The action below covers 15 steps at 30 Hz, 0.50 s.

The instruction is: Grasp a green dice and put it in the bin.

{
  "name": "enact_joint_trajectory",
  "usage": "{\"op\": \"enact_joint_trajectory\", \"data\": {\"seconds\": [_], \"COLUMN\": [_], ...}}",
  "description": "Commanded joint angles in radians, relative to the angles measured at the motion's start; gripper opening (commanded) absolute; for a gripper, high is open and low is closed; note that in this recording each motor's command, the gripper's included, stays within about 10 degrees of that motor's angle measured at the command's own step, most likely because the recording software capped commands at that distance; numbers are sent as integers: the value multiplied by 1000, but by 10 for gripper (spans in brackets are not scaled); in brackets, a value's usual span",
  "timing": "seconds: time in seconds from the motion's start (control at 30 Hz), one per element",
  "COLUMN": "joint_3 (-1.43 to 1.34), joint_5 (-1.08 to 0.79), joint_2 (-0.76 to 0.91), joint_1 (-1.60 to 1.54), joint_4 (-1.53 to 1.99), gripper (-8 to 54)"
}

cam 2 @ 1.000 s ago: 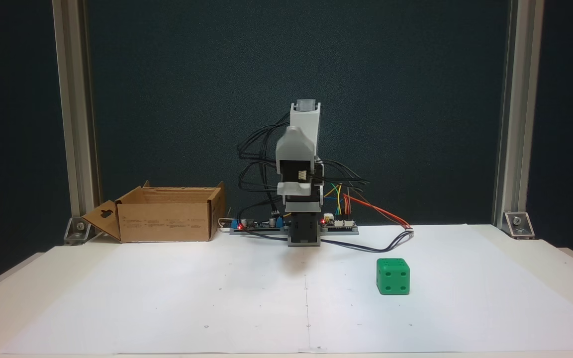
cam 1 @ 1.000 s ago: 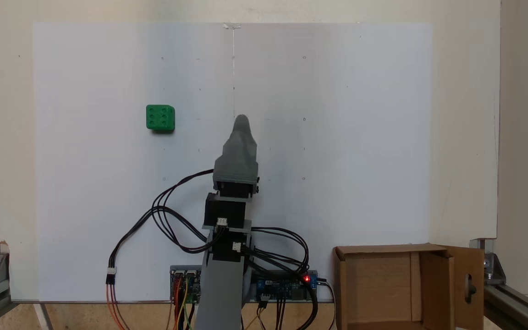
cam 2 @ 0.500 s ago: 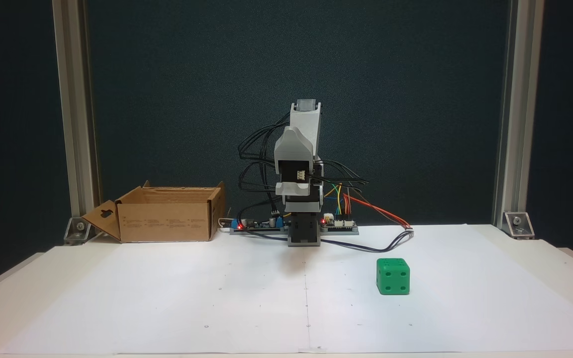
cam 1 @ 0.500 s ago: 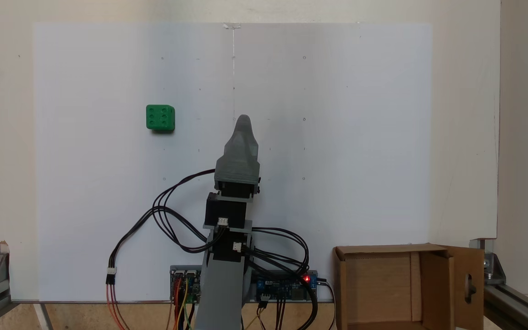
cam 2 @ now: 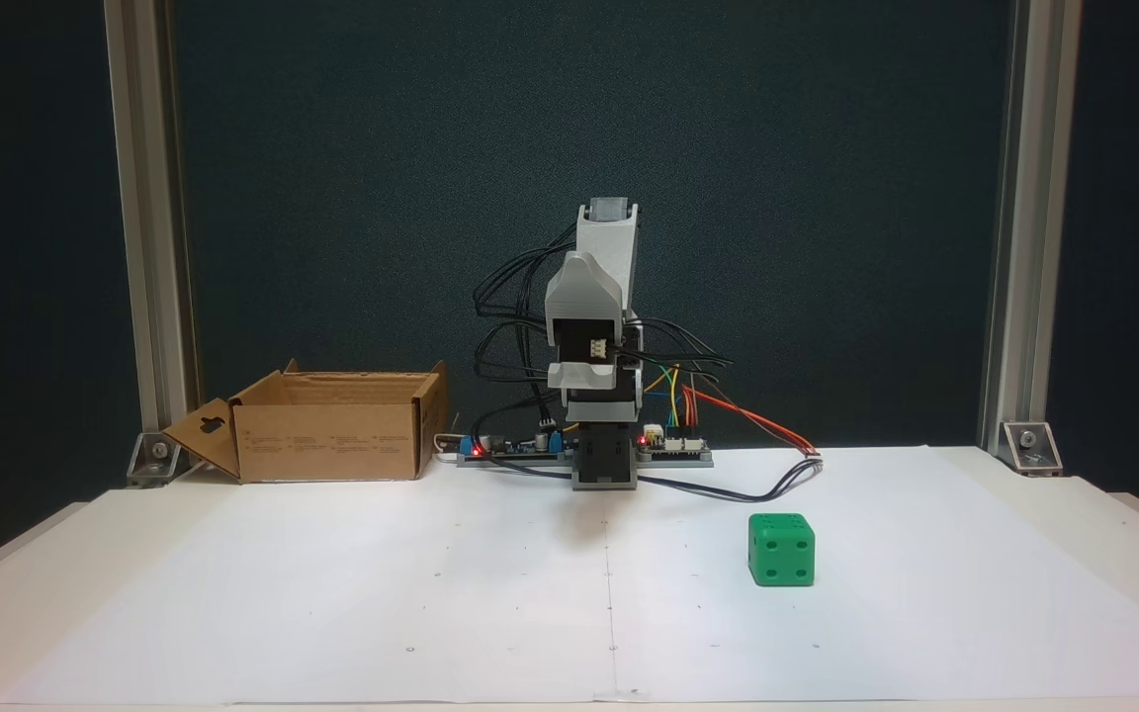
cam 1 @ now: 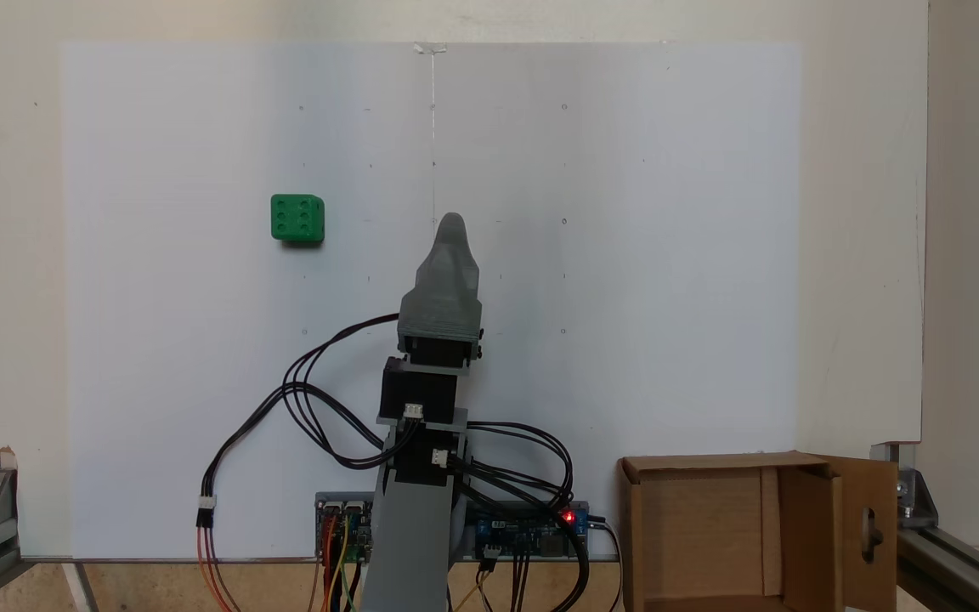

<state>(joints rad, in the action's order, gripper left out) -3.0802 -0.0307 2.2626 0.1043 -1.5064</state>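
Nothing done yet: green dice (cam 1: 297, 218) untouched on the paper, bin (cam 1: 710, 466) waiting, my gripper's (cam 1: 452, 223) jaws part open.

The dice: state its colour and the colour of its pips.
Bright green dice, with sunken pips of the same green; clearest in the fixed view facing the arm.

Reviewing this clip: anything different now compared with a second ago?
The gripper has swung a touch to the right in the top-down fixed view, nothing more. It has taken hold of nothing. The green dice and the bin lie where they were.
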Motion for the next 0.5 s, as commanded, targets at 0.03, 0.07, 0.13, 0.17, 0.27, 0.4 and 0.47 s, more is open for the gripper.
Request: {"op": "enact_joint_trajectory", "data": {"seconds": [0.03, 0.07, 0.13, 0.17, 0.27, 0.4, 0.47], "joint_3": [-49, -49, -49, -49, -49, -49, -49], "joint_5": [29, 29, 29, 29, 28, 28, 26], "joint_2": [103, 103, 101, 101, 101, 103, 101], "joint_1": [-34, -37, -40, -40, -40, -37, -34], "joint_4": [-35, -35, -35, -35, -35, -37, -37], "gripper": [447, 447, 447, 447, 446, 447, 443]}}
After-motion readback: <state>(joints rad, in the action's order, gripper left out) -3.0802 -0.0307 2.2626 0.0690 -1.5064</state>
